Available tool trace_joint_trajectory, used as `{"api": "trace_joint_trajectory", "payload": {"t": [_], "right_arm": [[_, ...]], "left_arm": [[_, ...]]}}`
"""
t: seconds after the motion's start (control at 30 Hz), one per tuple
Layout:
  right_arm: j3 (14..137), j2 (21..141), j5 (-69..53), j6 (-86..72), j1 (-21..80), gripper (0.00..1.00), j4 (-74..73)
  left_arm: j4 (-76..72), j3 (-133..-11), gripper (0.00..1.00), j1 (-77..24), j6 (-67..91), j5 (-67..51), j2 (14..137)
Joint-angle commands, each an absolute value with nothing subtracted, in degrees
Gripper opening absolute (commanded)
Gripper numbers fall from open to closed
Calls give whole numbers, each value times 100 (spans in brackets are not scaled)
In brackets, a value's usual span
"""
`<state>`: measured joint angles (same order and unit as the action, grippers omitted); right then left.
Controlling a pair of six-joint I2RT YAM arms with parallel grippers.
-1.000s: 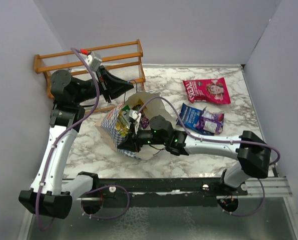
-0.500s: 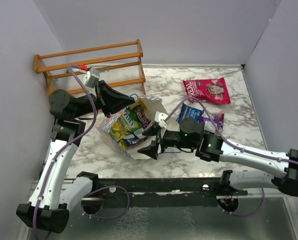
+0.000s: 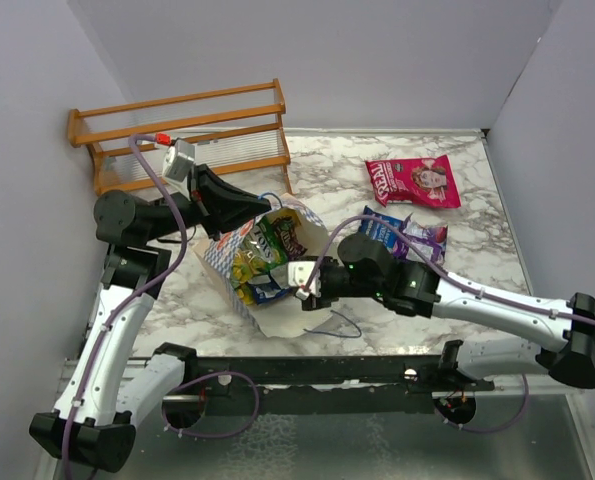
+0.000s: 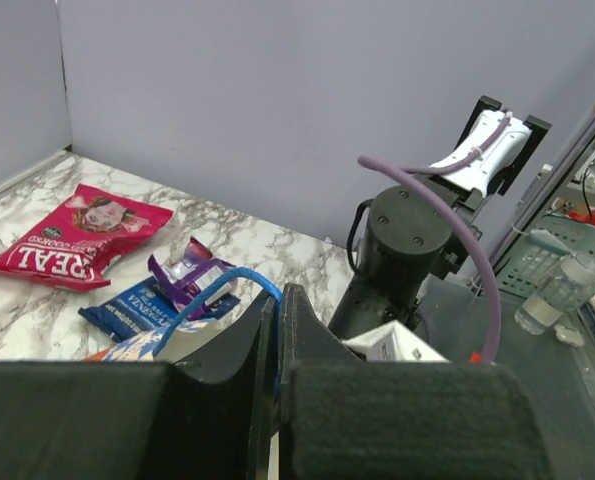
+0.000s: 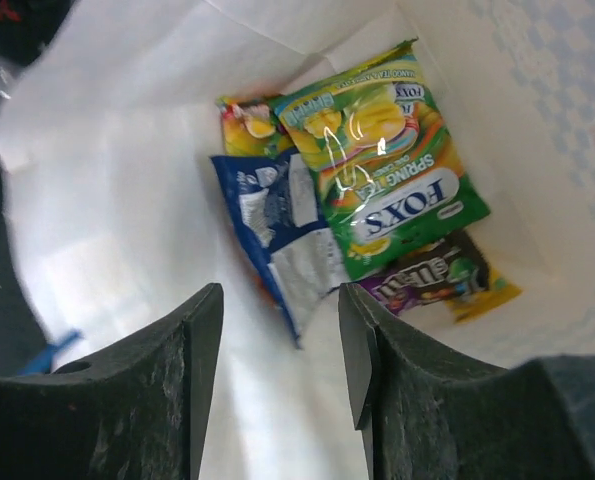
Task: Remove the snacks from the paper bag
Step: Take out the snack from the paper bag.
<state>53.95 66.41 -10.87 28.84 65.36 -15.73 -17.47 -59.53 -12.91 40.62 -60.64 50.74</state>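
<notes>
The paper bag (image 3: 277, 318) lies tilted with its mouth open toward my right arm. My left gripper (image 3: 262, 205) is shut on its blue cord handle (image 4: 227, 285) and holds the upper edge up. My right gripper (image 3: 302, 287) is open and empty at the mouth. It looks into the bag (image 5: 107, 200) at a green packet (image 5: 377, 195), a blue packet (image 5: 277, 230), a dark packet (image 5: 432, 275) and a yellow one (image 5: 245, 120). A magenta-pink packet (image 3: 414, 180), a blue packet (image 3: 379, 232) and a dark purple packet (image 3: 424, 240) lie on the table.
A wooden rack (image 3: 177, 125) stands at the back left, behind the left arm. The bag's other blue cord (image 3: 342, 325) lies on the marble near the front edge. Grey walls close in the left, back and right sides.
My right gripper has come out of the bag, backed off, and now faces its mouth again, open. The left gripper has moved the handle sideways and the bag's mouth is still turned toward the right arm.
</notes>
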Motion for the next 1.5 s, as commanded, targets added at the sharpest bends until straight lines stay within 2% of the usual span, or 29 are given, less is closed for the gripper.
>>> {"api": "trace_joint_trajectory", "payload": {"t": [0.0,0.33,0.5,0.8,0.87,1.03,1.07,1.13,1.47], "right_arm": [[5889,7174,-846,4350,6574,51,-2387],[5923,8203,-993,4890,6572,53,-2348],[5519,8464,-1078,4849,6574,54,-1591],[5429,9127,-995,5135,6574,48,-950],[5376,9188,-927,5177,6573,43,-588],[5327,9341,-520,5223,6574,22,124],[5142,9212,-221,5224,6571,8,497],[4963,9002,-219,5219,6567,2,702],[4535,8222,-291,4979,6572,1,955]], "left_arm": [[-2188,-5961,0,-1345,4213,-5915,4904],[-2173,-5983,0,-1362,4178,-5763,4867],[-2127,-5943,0,-1371,4165,-5723,4829],[-2006,-5960,0,-1371,4062,-5702,4760],[-1944,-5954,0,-1371,4007,-5687,4726],[-1923,-5923,0,-1371,3982,-5687,4709],[-1849,-5920,0,-1371,3910,-5695,4672],[-1802,-5898,0,-1371,3837,-5695,4653],[-1558,-5817,0,-1375,3517,-5519,4603]]}}
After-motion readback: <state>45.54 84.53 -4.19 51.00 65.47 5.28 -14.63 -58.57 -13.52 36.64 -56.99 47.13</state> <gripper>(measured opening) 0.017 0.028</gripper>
